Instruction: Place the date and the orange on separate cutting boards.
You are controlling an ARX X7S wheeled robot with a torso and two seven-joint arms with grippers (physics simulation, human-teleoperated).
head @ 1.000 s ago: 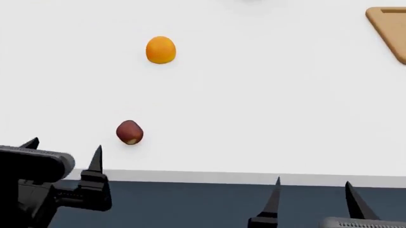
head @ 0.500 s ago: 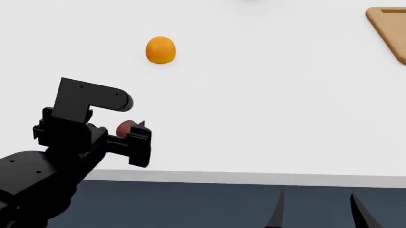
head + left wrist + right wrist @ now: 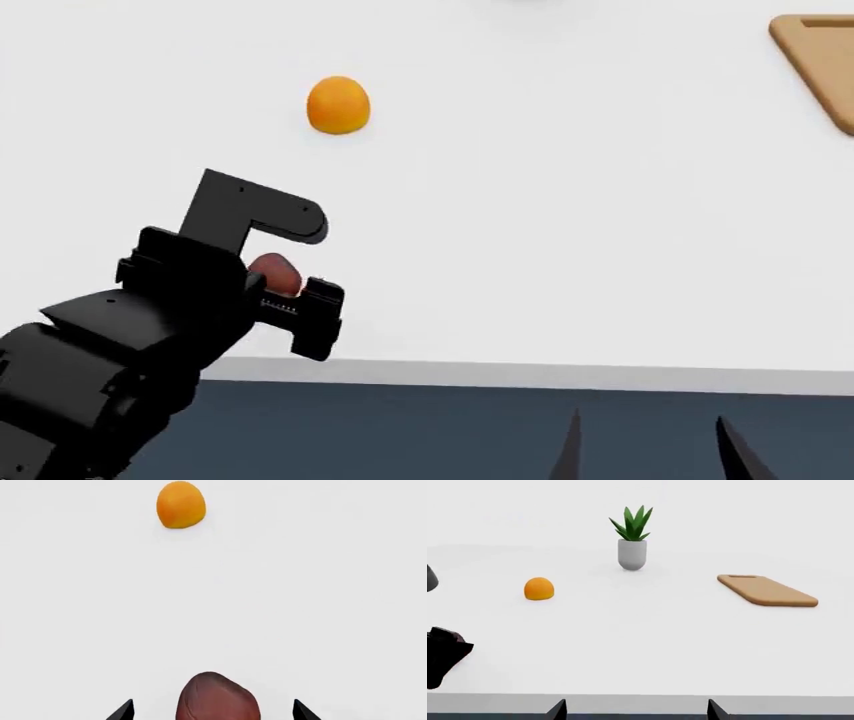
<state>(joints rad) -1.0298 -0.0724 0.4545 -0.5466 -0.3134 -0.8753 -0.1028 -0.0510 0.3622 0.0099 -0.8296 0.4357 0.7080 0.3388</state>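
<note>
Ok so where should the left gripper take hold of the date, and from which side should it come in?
Probably across the date's rounded middle, from the table's near edge, as the left gripper is lined up now. Its open fingertips stand on either side of the fruit with gaps showing. The date lies alone on the flat white table, the orange well beyond it, so a low straight-in approach looks unobstructed.

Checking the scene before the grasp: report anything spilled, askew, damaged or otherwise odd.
Nothing stands out. The orange and the date rest intact on the white table, and the potted plant is upright. The one cutting board in view lies flat. The left gripper is open around the date.
</note>
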